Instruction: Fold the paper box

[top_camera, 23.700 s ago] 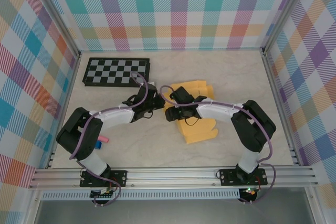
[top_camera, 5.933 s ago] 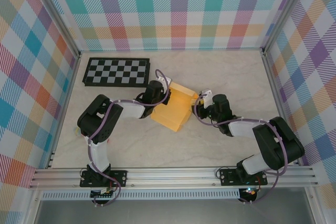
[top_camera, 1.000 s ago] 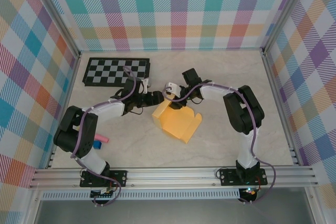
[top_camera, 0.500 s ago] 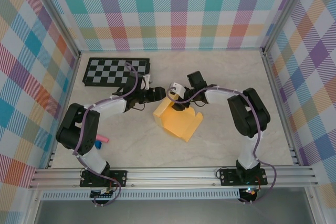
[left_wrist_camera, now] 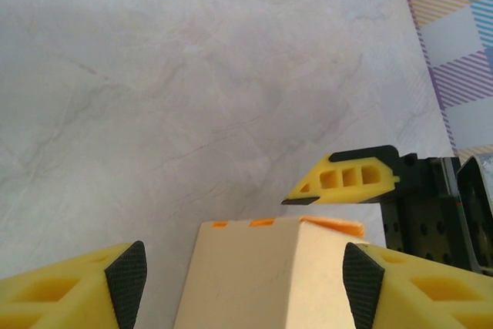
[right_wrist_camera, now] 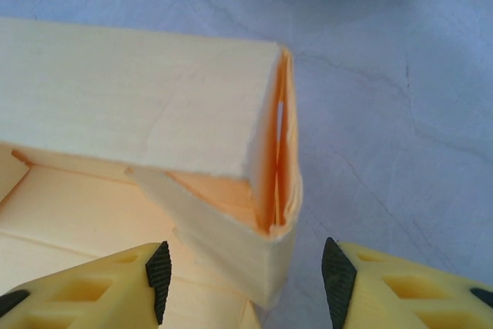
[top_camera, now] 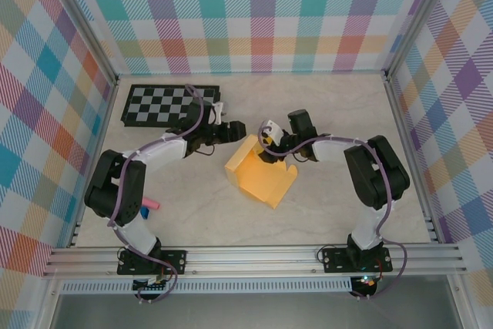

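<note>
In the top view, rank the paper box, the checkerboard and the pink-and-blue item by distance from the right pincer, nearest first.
1. paper box, at the right pincer, its corner between the fingers.
2. checkerboard, back left.
3. pink-and-blue item, front left.

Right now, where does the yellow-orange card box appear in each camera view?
Top external: yellow-orange card box, mid-table.
Left wrist: the box, bottom centre, one wall upright.
Right wrist: the box, left and centre, folded corner nearest.
Shared landmark: the pale marbled tabletop.
</note>
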Controlling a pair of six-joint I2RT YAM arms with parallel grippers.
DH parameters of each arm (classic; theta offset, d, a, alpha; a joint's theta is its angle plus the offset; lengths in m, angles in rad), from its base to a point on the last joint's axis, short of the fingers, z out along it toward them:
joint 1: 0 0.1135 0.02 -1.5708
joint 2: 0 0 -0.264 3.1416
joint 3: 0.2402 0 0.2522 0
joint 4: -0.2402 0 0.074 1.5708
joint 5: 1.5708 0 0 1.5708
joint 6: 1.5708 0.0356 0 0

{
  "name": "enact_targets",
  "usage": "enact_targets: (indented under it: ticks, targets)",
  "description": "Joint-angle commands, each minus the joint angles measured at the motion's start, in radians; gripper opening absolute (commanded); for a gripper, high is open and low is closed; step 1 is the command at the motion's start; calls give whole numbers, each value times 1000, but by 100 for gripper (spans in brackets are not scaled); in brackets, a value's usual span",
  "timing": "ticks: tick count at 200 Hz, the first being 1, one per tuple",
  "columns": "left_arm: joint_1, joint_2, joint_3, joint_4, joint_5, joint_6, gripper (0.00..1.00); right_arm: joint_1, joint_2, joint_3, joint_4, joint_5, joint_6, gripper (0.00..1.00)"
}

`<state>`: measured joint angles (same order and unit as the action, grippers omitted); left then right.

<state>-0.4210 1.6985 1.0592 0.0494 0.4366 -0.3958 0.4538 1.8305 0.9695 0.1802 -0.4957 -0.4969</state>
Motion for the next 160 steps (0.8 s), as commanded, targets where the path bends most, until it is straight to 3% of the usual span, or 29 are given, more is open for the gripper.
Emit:
enact_targets:
  ticks: [1, 73, 160]
  targets:
    - [-33, 36, 48, -40, 27, 21, 70, 20, 8, 16, 77, 11, 15, 53]
    - [-41, 60, 41, -32, 47, 22, 69, 100, 47, 8, 206, 178, 24, 29]
    - [-31, 119, 66, -60, 4, 71, 63, 121, 77, 24, 262, 152, 26, 33]
